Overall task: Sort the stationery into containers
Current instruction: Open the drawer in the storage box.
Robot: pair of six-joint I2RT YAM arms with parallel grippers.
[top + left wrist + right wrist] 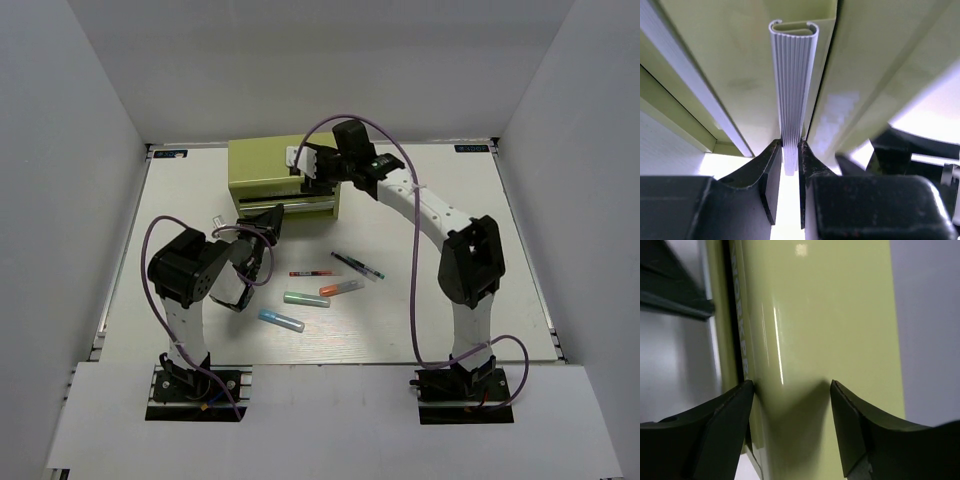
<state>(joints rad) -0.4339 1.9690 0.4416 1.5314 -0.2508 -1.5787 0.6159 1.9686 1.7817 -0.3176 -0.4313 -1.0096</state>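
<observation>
So the left gripper is clamped tight on the ribbed silver drawer handle of the olive-green mini chest. Its fingers pinch it from both sides with no gap left. The right gripper sits over the chest's top with its fingers spread wide. There's only green metal between them, and I can't tell if the tips actually touch it.

All the stationery is loose on the table, to the right of the left gripper and nearer the arm bases, well apart from the chest. The thin red pen is closest to that gripper. Past it are the green marker and the orange marker, which are just beside each other. A dark pen and a green pen lie tilted side by side, furthest out. The blue marker is nearest the bases. The right arm's purple cable hangs down just beyond the pens and doesn't lie on any of them.

The pens only show up from above. From up there most of the handle shows to the right of the left gripper's fingertips, but only the left wrist camera really shows the pinch. The right wrist camera catches lettering reading something like "WORK PR" down the chest's edge by its left finger, and it's too small to read from the top.
</observation>
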